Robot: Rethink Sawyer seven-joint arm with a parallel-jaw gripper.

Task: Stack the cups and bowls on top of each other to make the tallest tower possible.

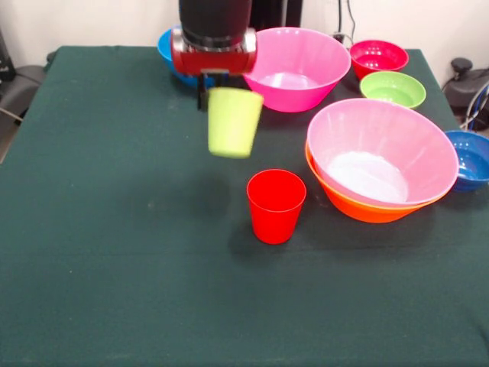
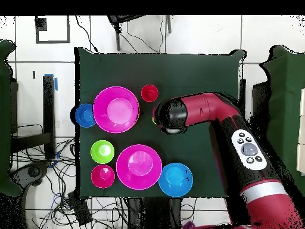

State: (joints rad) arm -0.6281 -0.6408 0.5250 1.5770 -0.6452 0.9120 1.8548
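While my end effector (image 1: 215,86) grips the green cup (image 1: 234,122) aloft, the red cup (image 1: 276,205) waits at five o'clock for stacking.

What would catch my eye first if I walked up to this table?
Probably the lime green cup hanging tilted in the air under the gripper, above the green table. Next, the pale pink bowl nested in an orange bowl, with the red cup upright beside them.

Front cam: angled down across the surface (image 1: 114,290), fairly close. Overhead: straight down, farther out. Only the overhead covers the whole green surface.
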